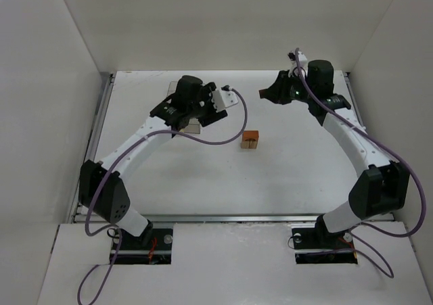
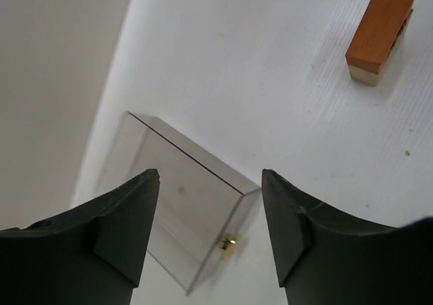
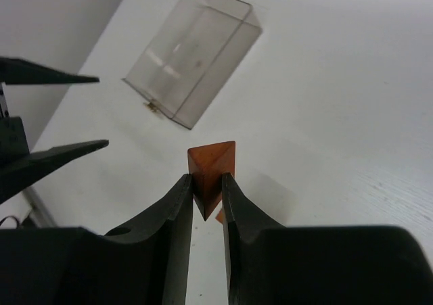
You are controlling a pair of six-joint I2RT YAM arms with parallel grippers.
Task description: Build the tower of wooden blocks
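The wood block tower [image 1: 251, 139] is a small stack in the middle of the table, a reddish-orange block lying on a tan one. It also shows at the top right of the left wrist view [image 2: 380, 31]. My right gripper [image 1: 266, 93] hovers at the back right, above and behind the stack. In the right wrist view it [image 3: 206, 178] is shut on a reddish-orange wedge [image 3: 213, 163]. My left gripper [image 1: 204, 113] is open and empty, with its jaws [image 2: 210, 183] spread above a clear plastic box [image 2: 183, 203].
The clear plastic box [image 3: 193, 65], with a small brass latch, lies at the back left under my left arm [image 1: 193, 124]. My left gripper's fingers [image 3: 61, 156] show at the left edge of the right wrist view. White walls enclose the table on three sides.
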